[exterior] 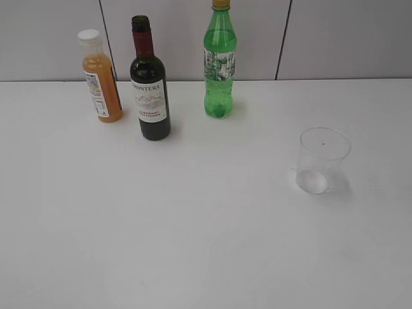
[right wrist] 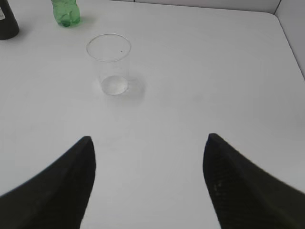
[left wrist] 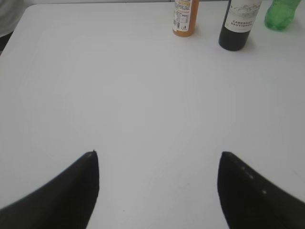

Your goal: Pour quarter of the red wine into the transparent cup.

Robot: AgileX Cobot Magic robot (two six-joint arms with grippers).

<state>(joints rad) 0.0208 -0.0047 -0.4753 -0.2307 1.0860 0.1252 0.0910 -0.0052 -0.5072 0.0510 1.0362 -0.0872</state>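
The red wine bottle (exterior: 149, 84), dark glass with red neck foil and a white "MONTERA" label, stands upright at the back left of the white table. Its base shows in the left wrist view (left wrist: 237, 26) and at the top left corner of the right wrist view (right wrist: 6, 21). The transparent cup (exterior: 321, 160) stands upright and empty at the right; it also shows in the right wrist view (right wrist: 110, 64). My left gripper (left wrist: 157, 155) is open and empty, well short of the bottles. My right gripper (right wrist: 148, 139) is open and empty, short of the cup. Neither gripper shows in the exterior view.
An orange juice bottle (exterior: 100, 76) with a white cap stands left of the wine; it also shows in the left wrist view (left wrist: 185, 18). A green soda bottle (exterior: 220, 63) stands right of the wine, also seen in the wrist views (left wrist: 282, 14) (right wrist: 66, 13). The table's right edge (right wrist: 290, 45) lies past the cup.
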